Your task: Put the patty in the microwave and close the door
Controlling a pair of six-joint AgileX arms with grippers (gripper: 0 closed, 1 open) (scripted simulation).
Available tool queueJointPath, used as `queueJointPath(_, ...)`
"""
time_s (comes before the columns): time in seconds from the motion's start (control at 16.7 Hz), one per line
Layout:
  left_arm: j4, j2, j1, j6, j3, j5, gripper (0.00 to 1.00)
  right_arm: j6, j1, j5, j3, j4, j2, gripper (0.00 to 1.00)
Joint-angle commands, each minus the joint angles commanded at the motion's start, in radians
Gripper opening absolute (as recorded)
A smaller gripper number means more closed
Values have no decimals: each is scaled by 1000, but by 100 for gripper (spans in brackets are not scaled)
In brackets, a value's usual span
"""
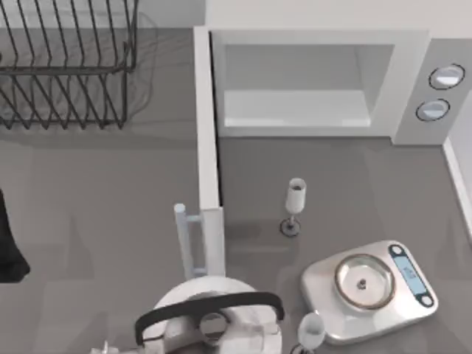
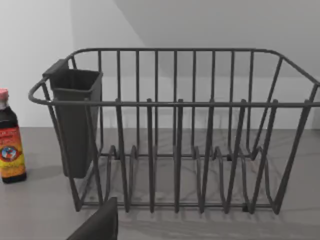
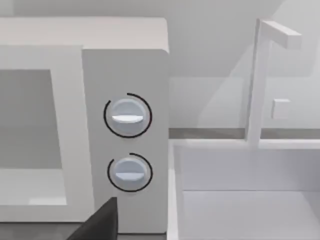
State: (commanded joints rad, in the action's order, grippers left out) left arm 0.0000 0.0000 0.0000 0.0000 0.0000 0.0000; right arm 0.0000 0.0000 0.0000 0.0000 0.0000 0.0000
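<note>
The white microwave [image 1: 317,81] stands at the back of the table with its pale cavity exposed; its grey panel with two round knobs [image 3: 127,142] faces the right wrist view. The door [image 1: 209,147] is swung wide open toward the front, edge-on from above, and its pale bar handle [image 1: 181,240] points left. A tiny round knob is at the centre of the scale's pan. A dark part of my left gripper [image 2: 97,225] faces the dish rack. A dark part of my right gripper [image 3: 100,222] sits low in front of the knob panel.
A silver scale [image 1: 369,291] with a blue display sits front right. One wine glass [image 1: 294,206] stands before the microwave, another [image 1: 310,332] by the scale. A white round appliance [image 1: 210,321] is at the front. Dish rack [image 1: 66,66] back left, sauce bottle [image 2: 10,137], sink [image 3: 250,200].
</note>
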Motion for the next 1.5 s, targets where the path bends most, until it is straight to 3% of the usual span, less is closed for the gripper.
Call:
queueJointPath(0.36, 0, 0, 0, 0, 0, 0, 100, -110, -23, -3, 83, -100, 109, 100)
queueJointPath(1.08, 0, 0, 0, 0, 0, 0, 100, -979, -182, -3, 575, -799, 1061, 100)
queueJointPath(1.32, 0, 0, 0, 0, 0, 0, 100, -1167, -217, -6, 695, -951, 1252, 100)
queueJointPath(1.5, 0, 0, 0, 0, 0, 0, 100, -1221, -228, -7, 731, -991, 1308, 100)
